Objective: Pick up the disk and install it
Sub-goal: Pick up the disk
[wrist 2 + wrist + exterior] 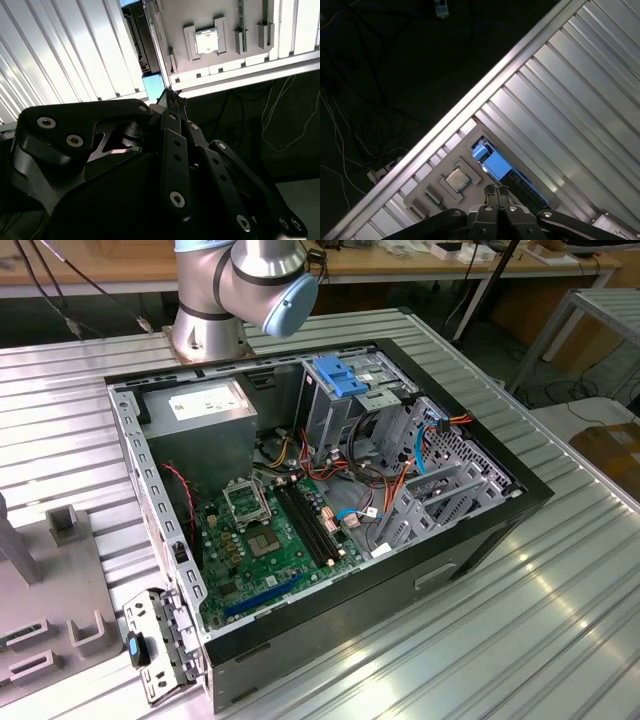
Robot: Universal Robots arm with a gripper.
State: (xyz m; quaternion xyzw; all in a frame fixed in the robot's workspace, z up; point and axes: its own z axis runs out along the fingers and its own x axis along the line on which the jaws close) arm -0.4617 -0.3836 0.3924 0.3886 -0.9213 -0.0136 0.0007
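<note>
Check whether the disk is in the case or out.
Out: in the first wrist view the disk rests in a fixture on the ribbed table, just beyond the shut gripper.

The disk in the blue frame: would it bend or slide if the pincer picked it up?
The disk looks like a flat, hard slab, so it is probably stiff, not floppy. Its blue plastic frame seems smooth, so a loose grip could slip. Being flat-sided, it should not roll.

Exterior view: 1 PC case (pixel 440 560) w/ 1 motherboard (pixel 270 540), 1 PSU (pixel 205 405) and 1 pale blue bracket (pixel 338 375) inside; 1 robot arm (pixel 245 275). Orange cables (pixel 392 490): several, too tangled for an exact no. Both wrist views: 1 disk (pixel 492 162) (pixel 152 84), 1 CPU chip (pixel 457 179) (pixel 206 41), 1 gripper (pixel 496 192) (pixel 170 96).
</note>
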